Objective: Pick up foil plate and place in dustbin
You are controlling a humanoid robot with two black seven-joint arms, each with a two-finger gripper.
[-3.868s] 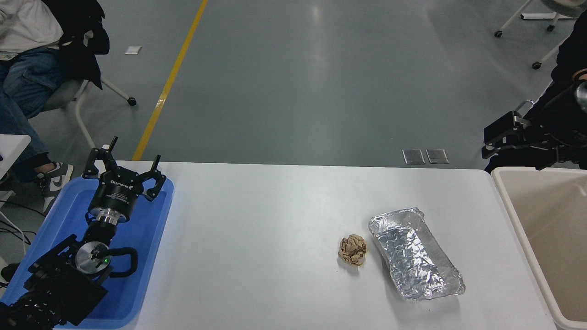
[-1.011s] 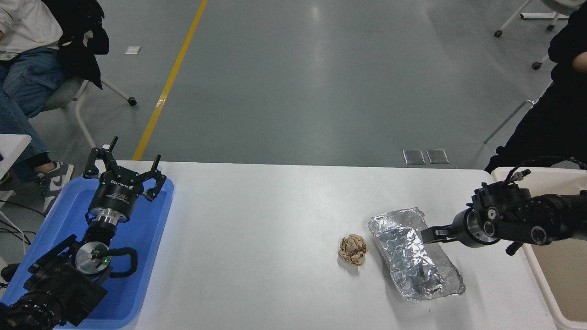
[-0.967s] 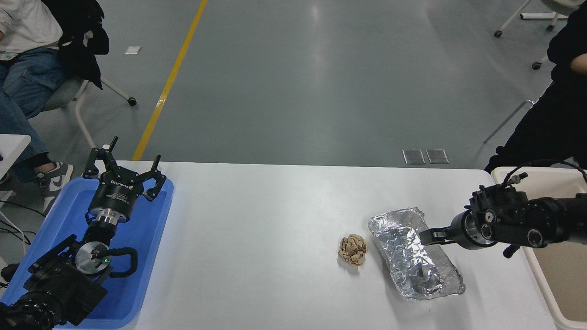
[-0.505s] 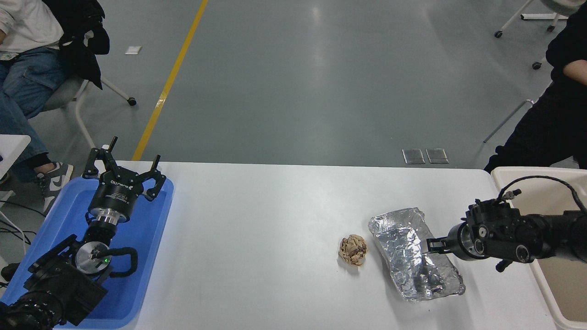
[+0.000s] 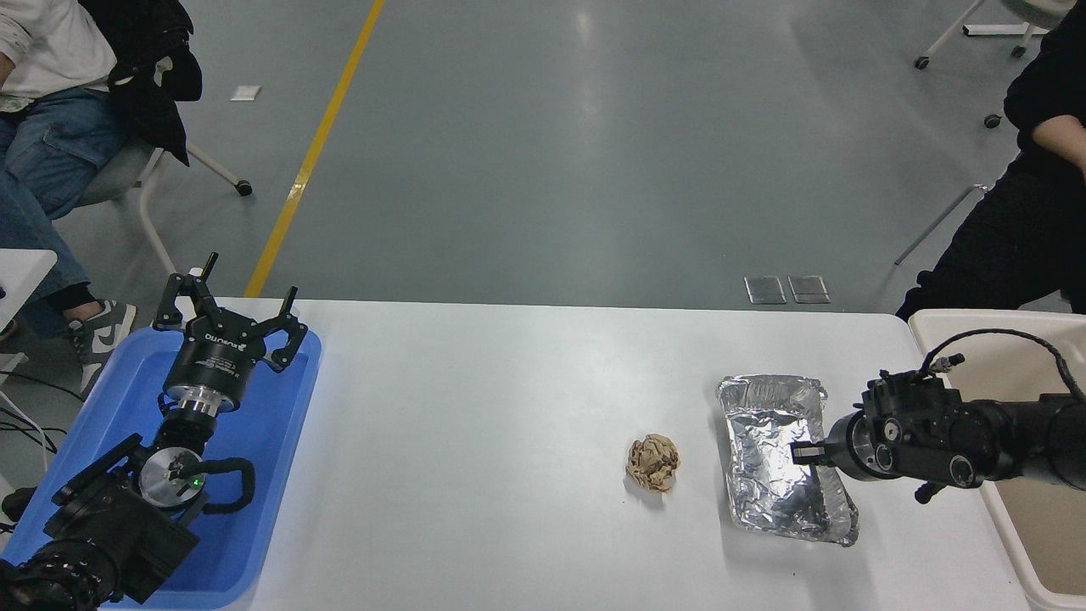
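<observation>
The foil plate [image 5: 768,441], shiny and crinkled, lies on the white table at the right, its long side running almost straight away from me. My right gripper [image 5: 803,452] comes in from the right edge, low over the plate. Its fingers are closed together on the plate's right rim. The beige dustbin [image 5: 976,320] stands past the table's right end, partly behind the right arm. My left gripper [image 5: 231,316] is parked open and empty over the blue tray at the lower left.
A crumpled brown paper ball [image 5: 652,462] lies just left of the foil plate. The flat blue tray [image 5: 280,441] sits at the table's left end. A person in black [image 5: 1035,212] stands beyond the dustbin. Another person [image 5: 51,102] sits at the top left.
My right arm came in from the right and lowered onto the foil plate's right rim. The plate's far end has swung to the right, so the plate lies straighter and nearer the dustbin.
</observation>
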